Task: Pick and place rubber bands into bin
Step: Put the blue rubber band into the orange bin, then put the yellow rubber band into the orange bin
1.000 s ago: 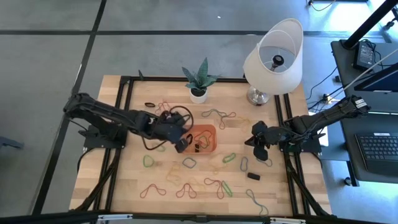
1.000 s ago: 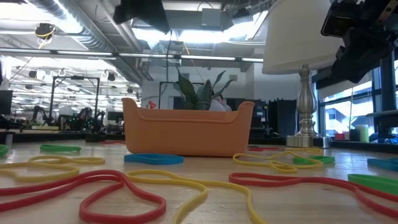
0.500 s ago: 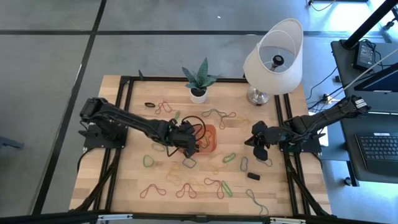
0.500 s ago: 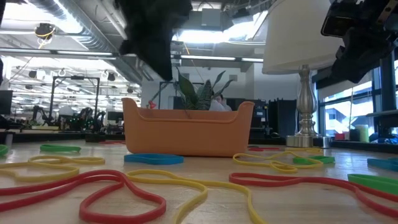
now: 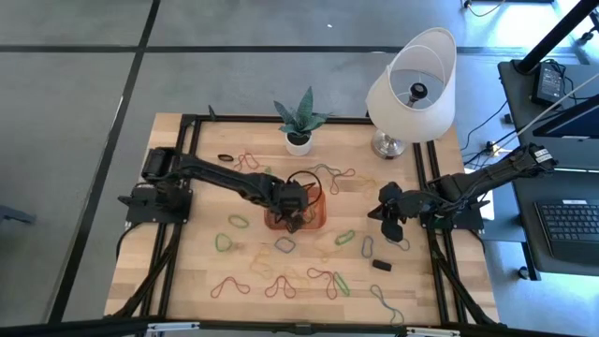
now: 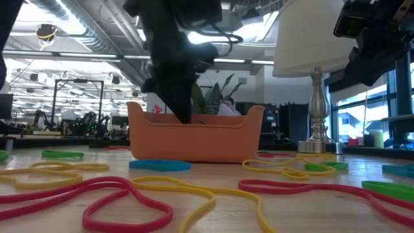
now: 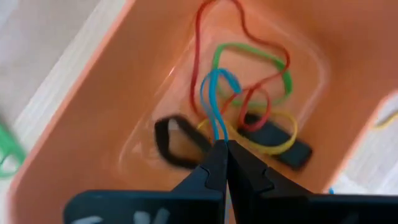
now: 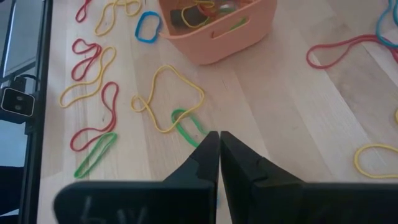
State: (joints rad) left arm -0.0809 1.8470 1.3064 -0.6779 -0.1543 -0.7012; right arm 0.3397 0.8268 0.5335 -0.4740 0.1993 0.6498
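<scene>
From above, my left gripper (image 5: 296,213) dips inside the bin (image 5: 314,214) at mid-table, its long side running left to right, loose rubber bands (image 5: 281,245) all around. My wrist camera shows my fingers pressed together, pinching one blue band (image 7: 214,102) above one green, one red, one yellow and two black ones. My right gripper (image 5: 386,212) waits shut near the right edge.

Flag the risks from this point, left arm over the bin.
1. The left tool is shut on a blue rubber band hanging into the bin; on release it may cling to the fingertips and ride back out.
2. The tool sits low inside the bin, so retracting could catch a wall and shift it.
</scene>
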